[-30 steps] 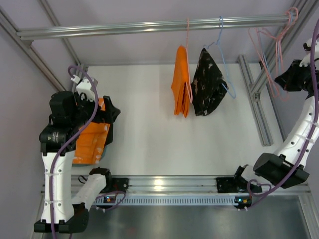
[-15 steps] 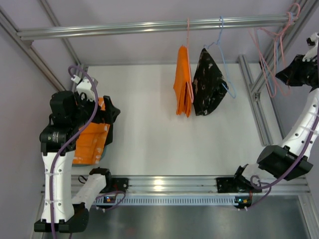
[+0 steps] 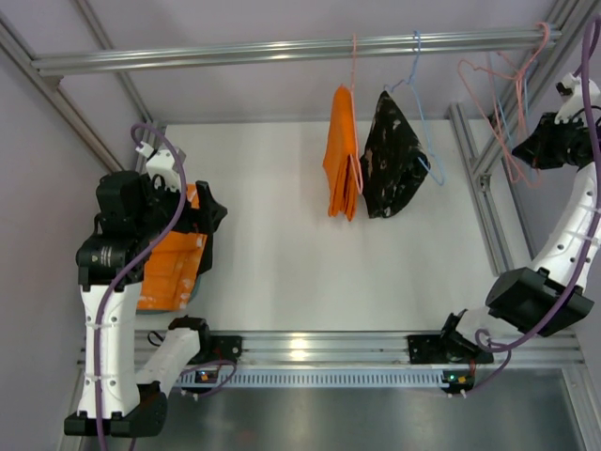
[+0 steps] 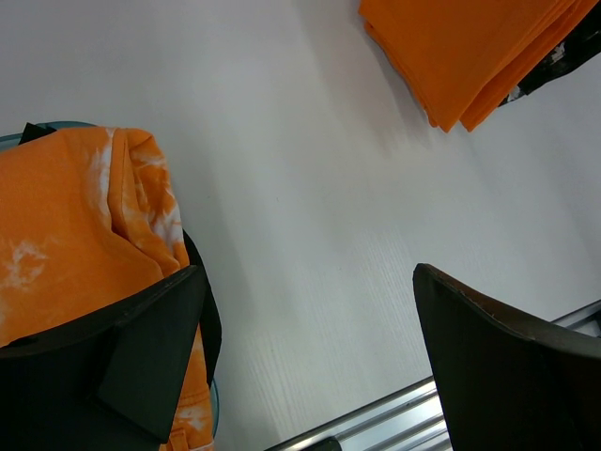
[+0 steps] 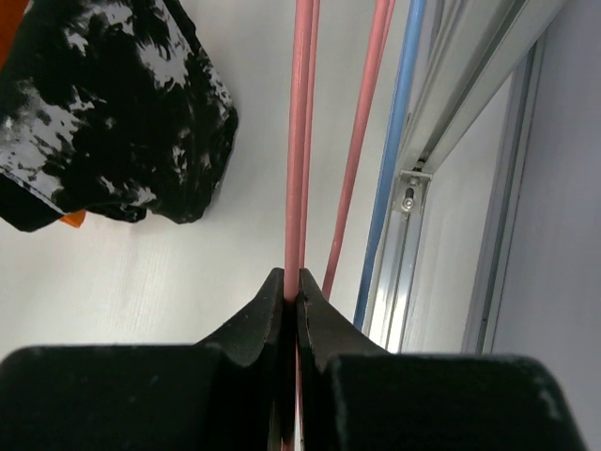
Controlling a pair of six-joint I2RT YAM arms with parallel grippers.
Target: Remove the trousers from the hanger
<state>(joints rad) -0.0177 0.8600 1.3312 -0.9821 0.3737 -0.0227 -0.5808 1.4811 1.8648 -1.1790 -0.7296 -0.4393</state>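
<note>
The orange trousers (image 3: 169,268) with whitish marks lie bunched at the table's left edge, under my left arm; they also show in the left wrist view (image 4: 66,225). My left gripper (image 3: 202,224) is open and empty well above them (image 4: 305,310). My right gripper (image 3: 533,150) is at the far right, shut on a wire of the bare pink hanger (image 5: 300,141). That hanger (image 3: 468,85) hangs from the right end of the rail (image 3: 282,52), with no cloth on it.
Another folded orange garment (image 3: 342,155) hangs mid-rail on a pink hanger, beside the black speckled garment (image 3: 392,155) on a light blue hanger (image 3: 418,66). A second pink wire (image 5: 362,122) and a blue wire (image 5: 390,169) hang beside my right fingers. An aluminium post (image 3: 479,178) stands close by.
My right gripper rose toward the rail's right end with the pink hanger, then came back down and left a little; the hanger swung left. The left arm has not moved.
</note>
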